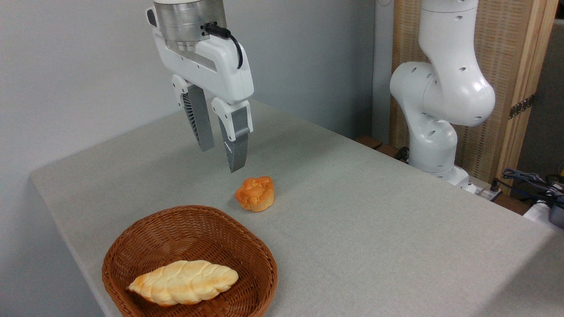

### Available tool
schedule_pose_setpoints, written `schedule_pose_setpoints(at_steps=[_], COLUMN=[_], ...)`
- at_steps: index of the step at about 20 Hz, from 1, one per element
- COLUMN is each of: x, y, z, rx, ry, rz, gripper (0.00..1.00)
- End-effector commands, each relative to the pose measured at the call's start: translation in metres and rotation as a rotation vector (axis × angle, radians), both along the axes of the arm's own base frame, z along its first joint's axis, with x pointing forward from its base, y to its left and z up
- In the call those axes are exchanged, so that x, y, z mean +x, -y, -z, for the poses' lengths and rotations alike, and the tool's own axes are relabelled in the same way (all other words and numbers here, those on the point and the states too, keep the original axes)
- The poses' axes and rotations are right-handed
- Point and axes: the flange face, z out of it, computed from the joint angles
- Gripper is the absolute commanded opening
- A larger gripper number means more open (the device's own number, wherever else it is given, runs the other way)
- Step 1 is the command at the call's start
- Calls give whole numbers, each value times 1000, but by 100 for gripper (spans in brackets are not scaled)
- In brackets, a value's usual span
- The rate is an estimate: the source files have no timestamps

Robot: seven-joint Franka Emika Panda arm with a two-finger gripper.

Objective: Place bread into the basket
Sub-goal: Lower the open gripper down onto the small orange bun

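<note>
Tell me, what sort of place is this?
Probably a robot lab, not a kitchen: a white robot arm is fixed beside a cloth-covered table, loose cables lie nearby, and the walls are bare.

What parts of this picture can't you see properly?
- Basket: its front edge is cut off by the bottom of the camera view.
- Long loaf: its underside is hidden, resting on the basket floor.
- Bun: its far side faces away from the camera.
- Gripper: the arm above it is cut off by the top edge.
- Cables at right: too small and tangled to tell apart.
</note>
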Motion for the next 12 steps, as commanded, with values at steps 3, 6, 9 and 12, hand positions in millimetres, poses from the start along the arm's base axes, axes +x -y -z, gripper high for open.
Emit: schedule_pose_setpoints(at_steps=[3,6,9,12], x=[0,0,-10,-48], y=[-1,1,17,61], z=[-3,2,22,56], rx=[-6,-5,-5,-14], ry=[-15,-24,-41,27], rz=[14,16,41,124], gripper=[100,100,100,100])
